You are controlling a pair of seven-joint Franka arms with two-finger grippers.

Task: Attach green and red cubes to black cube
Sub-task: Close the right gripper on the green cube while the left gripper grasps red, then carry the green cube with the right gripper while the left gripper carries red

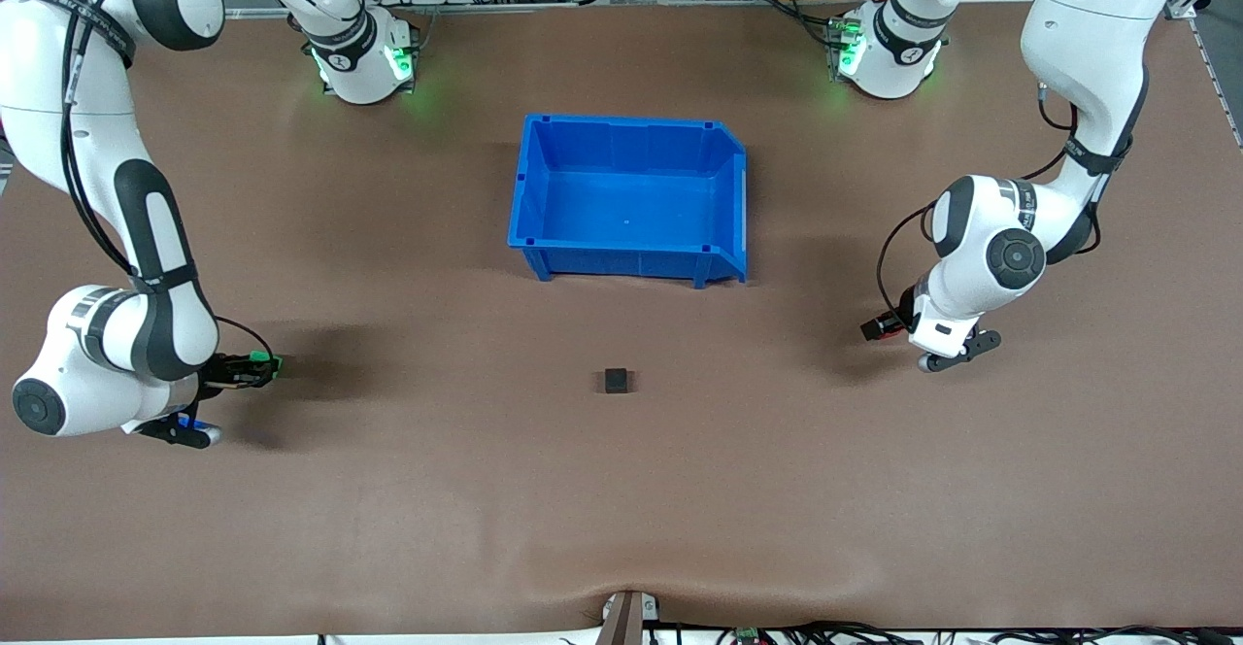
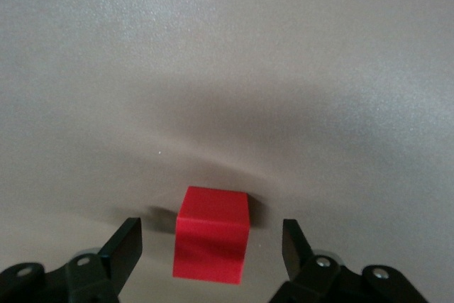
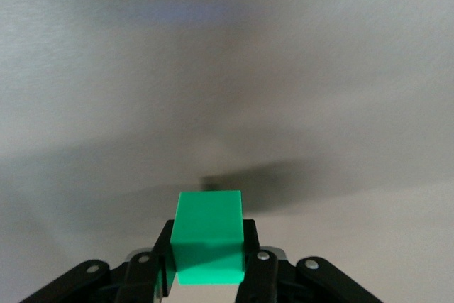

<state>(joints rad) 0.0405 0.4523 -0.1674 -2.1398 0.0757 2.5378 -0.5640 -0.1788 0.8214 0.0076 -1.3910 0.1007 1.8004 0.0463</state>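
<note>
Right hand [image 1: 254, 370], low over the table [image 1: 621, 490] toward the right arm's end, with its fingers [image 3: 259, 274] pinching the green cube [image 3: 208, 236] by two side faces. Left hand [image 2: 211, 250], low toward the left arm's end, with its fingers [image 2: 122, 250] spread on either side of the red cube [image 2: 211, 243], which rests on the table with a gap to each finger. The black cube [image 1: 616, 380] sits alone on the table about midway between the two hands, nearer to the front camera than the blue bin [image 1: 544, 198], which stands upright mid-table.
</note>
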